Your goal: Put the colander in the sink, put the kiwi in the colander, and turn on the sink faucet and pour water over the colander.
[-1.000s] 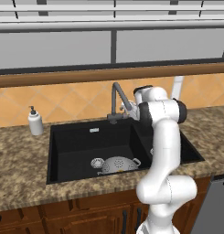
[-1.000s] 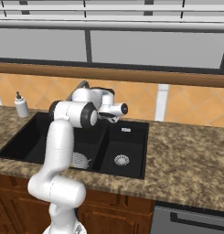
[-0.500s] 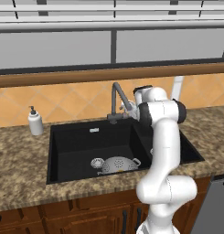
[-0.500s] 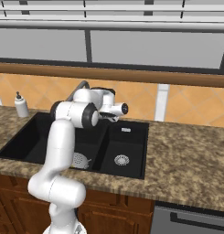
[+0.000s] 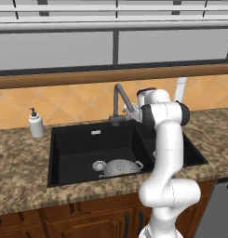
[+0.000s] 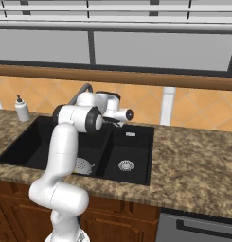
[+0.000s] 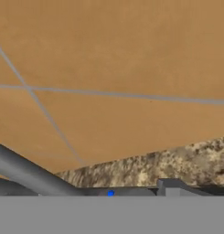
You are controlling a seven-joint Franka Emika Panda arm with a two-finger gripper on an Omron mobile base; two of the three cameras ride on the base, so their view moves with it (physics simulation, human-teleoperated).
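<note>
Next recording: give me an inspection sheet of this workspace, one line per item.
Surface: speckled granite counter around a black double-basin sink.
Job's things: colander sits in the large basin; faucet stands behind the sink, no water running; kiwi too small to tell.
Clutter: white soap bottle on the counter left of the sink.
Grippers: gripper is up by the faucet; whether open or shut cannot be told.
Cables: nothing seen.
Surroundings: orange tile backsplash, wooden ledge, window above, wood cabinets below.
</note>
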